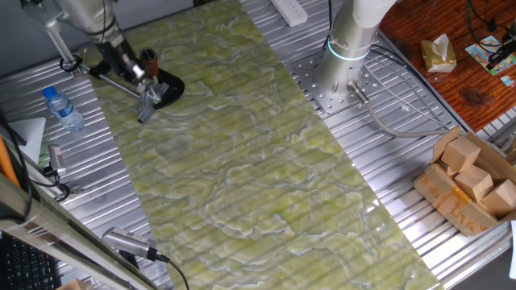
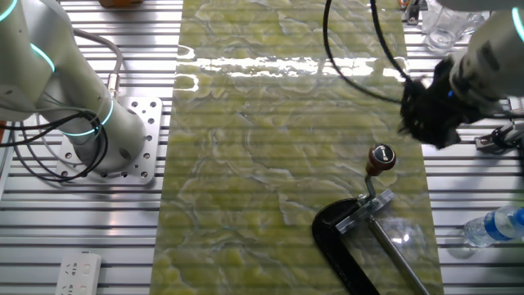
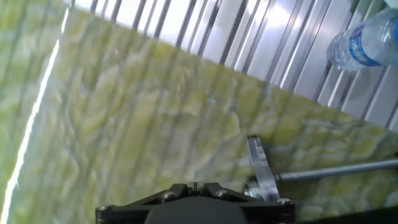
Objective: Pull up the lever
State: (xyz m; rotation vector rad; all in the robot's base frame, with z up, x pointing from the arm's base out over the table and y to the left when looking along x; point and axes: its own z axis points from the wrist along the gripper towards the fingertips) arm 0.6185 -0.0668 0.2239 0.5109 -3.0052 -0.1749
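Observation:
The lever's dark-red knob (image 2: 381,158) stands on a short silver arm (image 2: 370,188) rising from the black C-shaped clamp (image 2: 340,238). The clamp's long silver rod (image 2: 399,252) runs off toward the near edge. My gripper (image 2: 424,113) hangs dark and blurred above and to the right of the knob, apart from it. In one fixed view the gripper (image 1: 137,72) is just left of the knob (image 1: 149,58) and the clamp (image 1: 167,89). In the hand view the jaws (image 3: 194,185) look closed on nothing. A flat silver bar (image 3: 259,167) and the rod (image 3: 339,169) show there; the knob does not.
A green marbled mat (image 1: 242,153) covers the slatted metal table. A water bottle (image 2: 495,225) lies right of the clamp and shows in the hand view (image 3: 367,40). The arm's base (image 1: 343,76) is at the mat's far side. Cardboard boxes (image 1: 472,181) are at the right.

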